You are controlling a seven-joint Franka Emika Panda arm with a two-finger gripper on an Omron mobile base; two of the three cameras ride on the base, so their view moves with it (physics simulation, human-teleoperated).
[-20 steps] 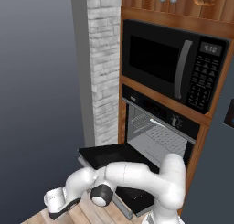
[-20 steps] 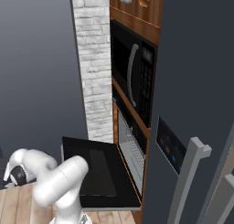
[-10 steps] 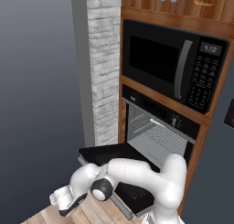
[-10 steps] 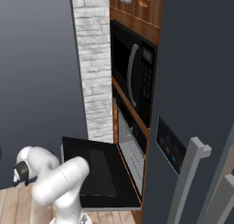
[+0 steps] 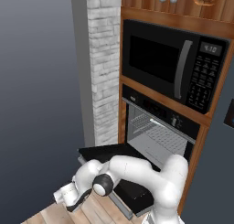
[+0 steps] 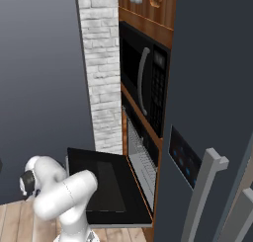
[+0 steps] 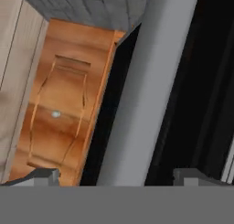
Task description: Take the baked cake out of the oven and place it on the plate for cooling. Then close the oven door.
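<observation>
Two neighbours above the claw (image 5: 75, 201): microwave (image 5: 171, 67) and brick column (image 5: 104, 63). Just ahead, silver door handle (image 7: 146, 81) across the wide-spread, empty fingertips (image 7: 43, 176), wood cabinet panel (image 7: 59, 113) behind. Oven door (image 6: 106, 186) flat open beside and above; oven (image 5: 157, 136) beyond, racks bare.

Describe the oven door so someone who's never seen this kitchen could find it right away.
Start at the tall brown wood cabinet column beside the white brick pillar. Below the black microwave sits the oven, and the oven door is the wide black panel folded down flat in front of it. Unlike the microwave's upright, shut door, it lies open and horizontal.
</observation>
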